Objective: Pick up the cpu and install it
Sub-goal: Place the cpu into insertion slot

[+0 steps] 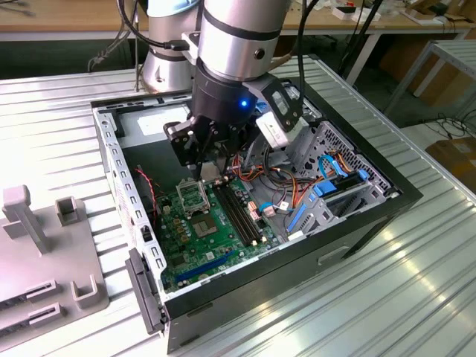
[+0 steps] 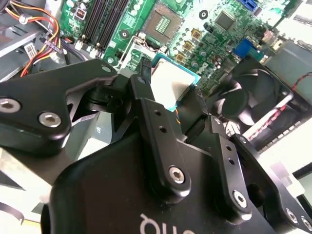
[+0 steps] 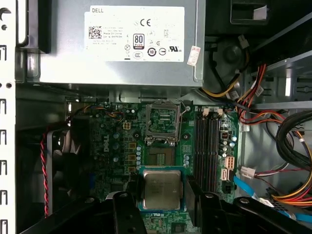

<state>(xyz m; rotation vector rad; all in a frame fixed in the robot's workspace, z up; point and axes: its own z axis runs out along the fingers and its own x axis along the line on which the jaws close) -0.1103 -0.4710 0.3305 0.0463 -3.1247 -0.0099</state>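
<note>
Black metal fingers (image 2: 148,117) of the robot's gripper (image 3: 163,193) loom closest in both wrist views, pressed against opposite edges of the cpu (image 3: 162,187), a small thin square chip with a silvery face and greenish rim, pinched flat between them. Beneath the scene runs a ribbed silver metal table (image 1: 416,282), on which an open black desktop computer case (image 1: 372,223) lies flat. Inside, a grey metal power supply box with a white label (image 3: 122,48) sits beside a green motherboard (image 3: 112,141). A grey metal drive cage (image 1: 335,186) threaded with blue cables flanks the board on the exterior view's right, and a black cooling fan (image 2: 243,97) stands at the board's edge. Red, orange and yellow wires (image 3: 258,97) crowd the space near the long black memory slots (image 3: 209,146). The square metal-framed socket (image 3: 162,121) shows its bare contact field, and the cpu hovers above the board apart from it, a bare square chip (image 3: 161,157) showing between the two in the first wrist view. A grey plastic fixture (image 1: 37,245) stands on the table at the exterior view's left. The silver robot arm (image 1: 238,37) reaches steeply down into the case, a blue light (image 1: 244,105) glowing on its wrist, the gripper hanging just above the board near the socket.
</note>
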